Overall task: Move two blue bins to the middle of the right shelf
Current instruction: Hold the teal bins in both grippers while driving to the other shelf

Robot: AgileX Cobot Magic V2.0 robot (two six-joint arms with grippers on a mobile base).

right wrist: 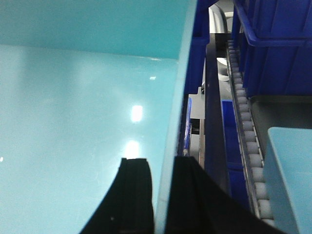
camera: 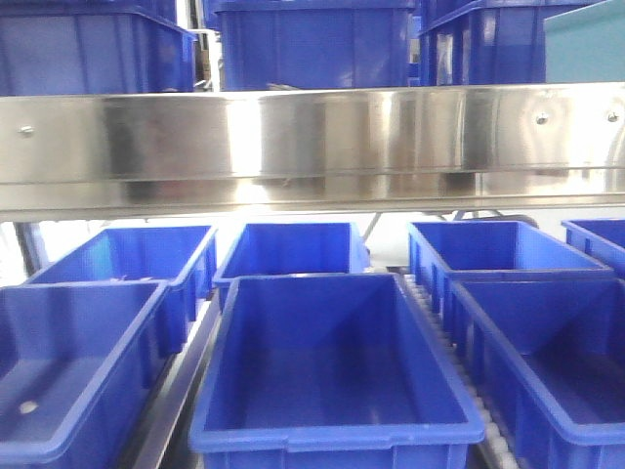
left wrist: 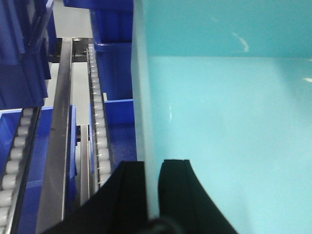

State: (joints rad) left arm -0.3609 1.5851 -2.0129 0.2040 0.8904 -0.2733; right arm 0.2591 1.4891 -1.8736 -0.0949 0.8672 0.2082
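Note:
A pale turquoise-blue bin (left wrist: pixel 229 122) fills both wrist views, and its corner shows at the top right of the front view (camera: pixel 586 44). My left gripper (left wrist: pixel 152 163) is shut on the bin's left wall, one black finger inside and one outside. My right gripper (right wrist: pixel 163 158) is shut the same way on the bin's right wall (right wrist: pixel 175 112). A second bin of the same pale colour (right wrist: pixel 287 180) sits at the lower right of the right wrist view, beside a roller track (right wrist: pixel 246 131). Neither gripper shows in the front view.
A steel shelf beam (camera: pixel 312 147) crosses the front view. Several dark blue bins (camera: pixel 332 362) stand open on the level below it and more (camera: pixel 312 44) above. Roller rails (left wrist: pixel 97 112) and dark blue bins (left wrist: pixel 114 68) lie left of the held bin.

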